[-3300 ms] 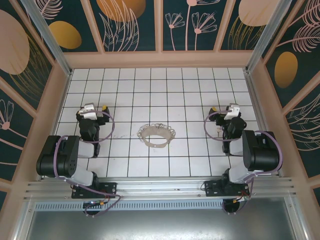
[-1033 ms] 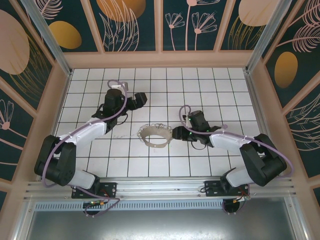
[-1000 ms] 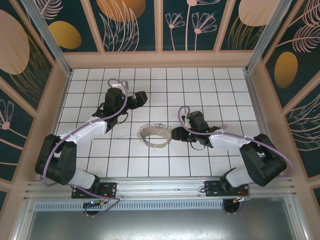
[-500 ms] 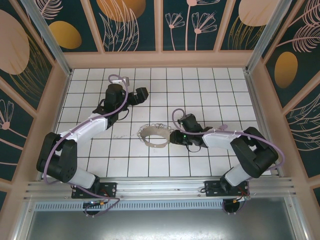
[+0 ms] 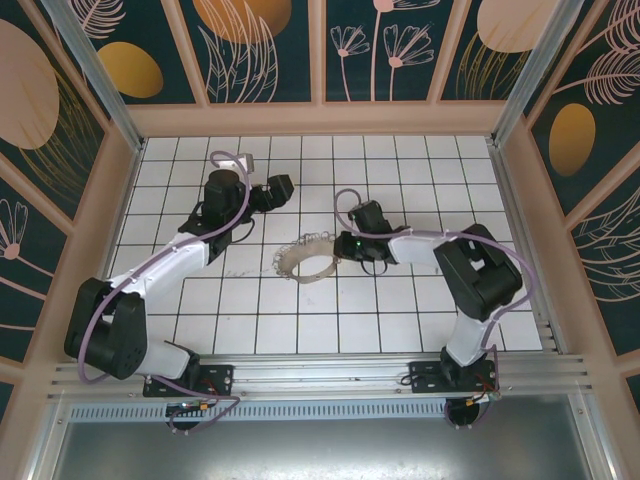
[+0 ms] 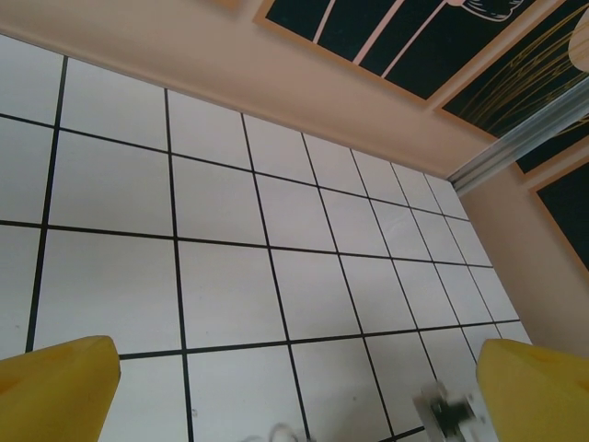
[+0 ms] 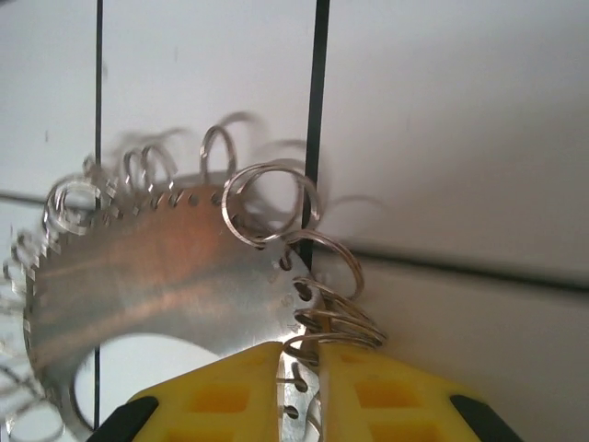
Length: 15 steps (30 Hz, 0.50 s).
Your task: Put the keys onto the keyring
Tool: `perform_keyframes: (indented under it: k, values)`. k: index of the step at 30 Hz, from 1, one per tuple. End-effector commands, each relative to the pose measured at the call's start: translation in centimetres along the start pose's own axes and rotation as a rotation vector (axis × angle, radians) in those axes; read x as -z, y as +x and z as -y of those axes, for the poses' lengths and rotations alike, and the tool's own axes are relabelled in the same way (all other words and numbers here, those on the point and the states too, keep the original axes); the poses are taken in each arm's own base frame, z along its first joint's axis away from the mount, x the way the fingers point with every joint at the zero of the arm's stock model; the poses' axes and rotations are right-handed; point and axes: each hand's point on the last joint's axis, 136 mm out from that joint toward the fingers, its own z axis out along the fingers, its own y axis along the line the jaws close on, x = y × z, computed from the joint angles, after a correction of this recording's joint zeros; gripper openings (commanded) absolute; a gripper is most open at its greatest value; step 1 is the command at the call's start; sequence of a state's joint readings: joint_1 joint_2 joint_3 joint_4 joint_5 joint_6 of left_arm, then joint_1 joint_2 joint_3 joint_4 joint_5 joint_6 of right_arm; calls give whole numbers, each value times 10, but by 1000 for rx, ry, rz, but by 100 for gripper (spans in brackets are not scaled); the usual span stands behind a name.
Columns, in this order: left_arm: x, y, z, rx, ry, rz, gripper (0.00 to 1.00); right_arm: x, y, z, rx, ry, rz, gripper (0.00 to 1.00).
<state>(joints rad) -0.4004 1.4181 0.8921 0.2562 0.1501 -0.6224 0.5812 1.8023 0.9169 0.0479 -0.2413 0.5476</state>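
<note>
The keyring (image 5: 305, 262), a wide thin silvery hoop fringed with small wire rings, sits tilted near the middle of the tiled floor. My right gripper (image 5: 340, 246) is at its right rim. In the right wrist view the yellow fingers (image 7: 230, 396) are shut on the keyring (image 7: 156, 267), pinching the edge of its band between them, right gripper (image 7: 310, 368). My left gripper (image 5: 280, 188) hovers open over the floor, left of and behind the hoop. Its yellow tips stand far apart, left gripper (image 6: 294, 373). A small blurred silver-grey bit of my moving right arm shows by the right tip.
The white tiled floor (image 5: 400, 170) is boxed in by tall, dark floral walls in beige frames (image 6: 276, 83), with aluminium posts (image 6: 525, 138) at the back corners. Both arms reach inward from their bases at the near edge.
My right gripper moved left and down onto the keyring's right rim and shut on it; the hoop shifted and tilted. The left gripper moved right and up, still open.
</note>
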Motion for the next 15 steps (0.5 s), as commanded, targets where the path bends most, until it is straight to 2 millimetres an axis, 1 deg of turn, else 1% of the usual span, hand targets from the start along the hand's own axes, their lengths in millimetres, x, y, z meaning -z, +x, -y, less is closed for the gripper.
perform_keyframes:
  k: [1, 2, 3, 5, 6, 8, 10, 11, 13, 15]
  values:
    - [6, 2, 6, 14, 30, 5, 99, -12, -26, -3, 27, -9, 10, 17]
    - [6, 2, 5, 17, 31, 4, 99, -17, -29, -6, 32, -16, 4, 17]
    - [7, 3, 5, 20, 33, 3, 99, -18, -46, 3, 12, -10, 24, 17]
    - [6, 5, 4, 24, 33, 0, 99, -18, -60, 0, 19, -34, 38, 17]
    - [6, 6, 4, 27, 33, -2, 99, -14, -66, -1, 20, -34, 54, 18]
    - [6, 7, 6, 30, 44, -8, 99, 0, -74, -6, 35, -44, 96, 24]
    - [5, 9, 8, 31, 62, -15, 99, 18, -75, -9, 52, -42, 132, 35]
    - [6, 9, 11, 29, 80, -17, 99, 25, -73, -10, 62, -42, 140, 39]
    - [6, 8, 19, 43, 121, -18, 99, 37, -64, -8, 79, -24, 138, 43]
    - [5, 9, 23, 62, 144, -27, 99, 44, -53, -4, 91, -8, 135, 46]
